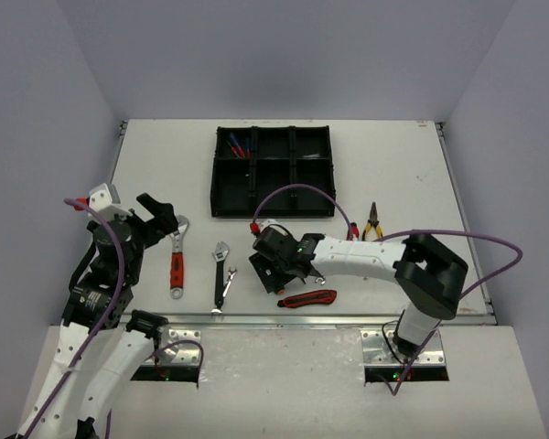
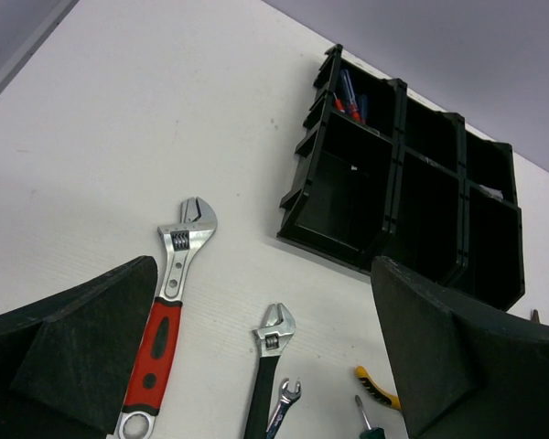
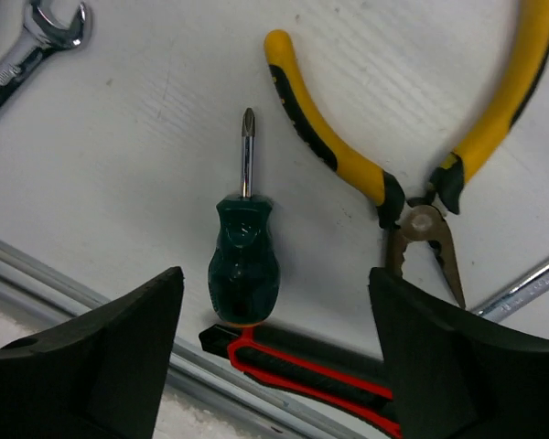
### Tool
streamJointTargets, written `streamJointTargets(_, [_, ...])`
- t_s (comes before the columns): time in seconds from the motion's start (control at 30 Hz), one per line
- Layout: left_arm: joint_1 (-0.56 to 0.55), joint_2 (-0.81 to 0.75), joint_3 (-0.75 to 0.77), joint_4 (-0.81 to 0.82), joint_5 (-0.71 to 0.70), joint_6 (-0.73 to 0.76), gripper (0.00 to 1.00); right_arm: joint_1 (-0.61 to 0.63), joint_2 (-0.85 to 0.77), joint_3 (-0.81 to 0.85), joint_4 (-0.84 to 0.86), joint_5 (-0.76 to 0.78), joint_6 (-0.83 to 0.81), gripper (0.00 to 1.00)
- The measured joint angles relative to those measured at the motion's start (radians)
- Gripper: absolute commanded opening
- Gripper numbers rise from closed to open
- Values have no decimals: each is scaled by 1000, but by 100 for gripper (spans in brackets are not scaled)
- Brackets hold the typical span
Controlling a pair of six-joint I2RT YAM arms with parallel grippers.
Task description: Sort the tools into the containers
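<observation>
Robot lab test cell, not a home or a working shop. White tabletop (image 1: 393, 174) boxed in on three sides by bare pale grey walls (image 1: 284, 55). Left arm (image 1: 101, 274) and right arm (image 1: 366, 258) sit on metal base plates (image 1: 178, 352) at the near edge, and purple cables (image 1: 297, 187) loop loose. Small hand tools (image 1: 176, 270) are laid flat near a black compartment tray (image 1: 273, 212).

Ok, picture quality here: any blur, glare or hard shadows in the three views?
Top external: even, soft light, sharp throughout, only faint shadows. Left wrist: tray and red-handled wrench in focus, left fingers soft at the lens. Right wrist: green screwdriver and pliers crisp, slight glint on the shaft, right fingers blurred.
</observation>
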Motion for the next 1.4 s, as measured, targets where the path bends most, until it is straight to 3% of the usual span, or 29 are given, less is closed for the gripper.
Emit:
streamJointTargets(0.13, [0,0,0,0,3,0,100,23,72,15,-1,-1,21,52])
streamJointTargets(0.3, [0,1,0,0,11,0,100,26,128,49,5,-3,42,49])
streamJointTargets(0.33, [0,1,0,0,13,1,100,26,140,56,7,-4,45,44])
streamJointTargets(0.4, [0,1,0,1,14,1,100,26,164,69,10,-9,51,21])
streamJointTargets(0.53, [0,0,0,1,20,1,100,30,181,98,9,-12,61,4])
streamJointTargets(0.83, [0,-8,0,1,28,1,100,51,65,138,-57,-13,10,0])
streamJointTargets(0.9, [0,-13,0,0,28,1,100,19,23,199,-72,-14,-34,0])
streamJointTargets(1.03, [0,-24,0,1,28,1,100,-155,19,400,-45,-48,-124,0])
streamJointTargets(1.17, [0,-24,0,1,28,1,100,-323,118,627,-17,-56,-223,0])
streamJointTargets(1.3, [0,-23,0,1,30,1,100,-416,392,992,43,-74,-360,0])
streamJointTargets(1.4, [0,-23,0,2,34,2,100,-452,560,1137,80,-73,-457,0])
